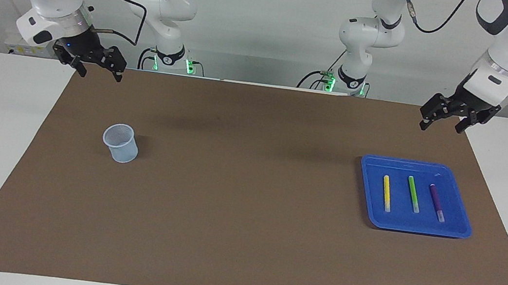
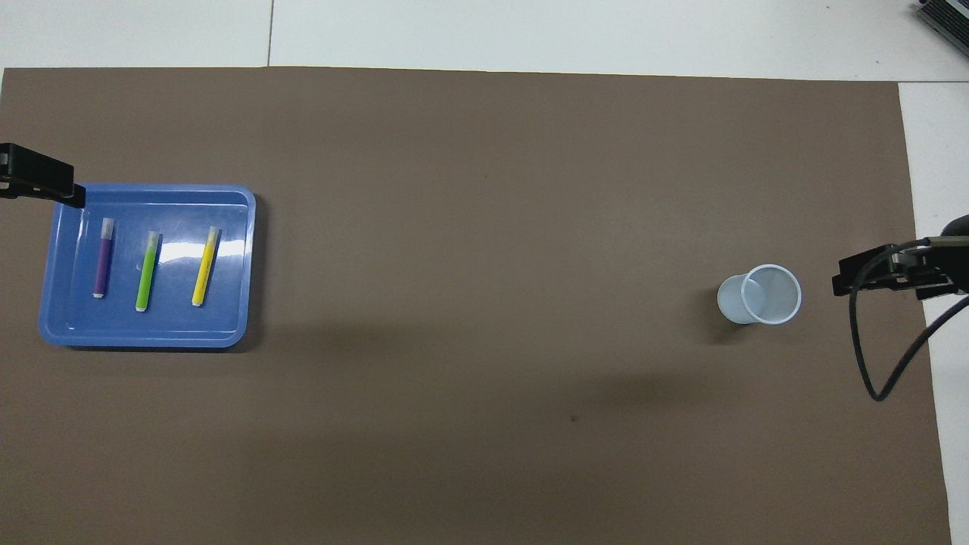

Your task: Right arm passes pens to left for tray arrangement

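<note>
The blue tray (image 1: 419, 228) lies on the brown mat at the left arm's end of the table. In it lie the yellow pen (image 1: 387, 193), the green pen (image 1: 413, 194) and the purple pen (image 1: 436, 202), side by side and apart. In the overhead view the tray (image 2: 151, 341) holds the purple (image 2: 102, 261), green (image 2: 146, 272) and yellow (image 2: 204, 266) pens. My left gripper (image 1: 441, 126) is open and empty, raised over the tray's corner; it also shows in the overhead view (image 2: 38, 182). My right gripper (image 1: 100, 74) is open and empty, waiting over the mat at the right arm's end (image 2: 870, 276).
A small translucent pale-blue cup (image 1: 121, 143) stands upright on the mat toward the right arm's end, and appears empty in the overhead view (image 2: 761, 295). A black cable (image 2: 870, 363) hangs from the right wrist. The brown mat (image 1: 245, 210) covers most of the white table.
</note>
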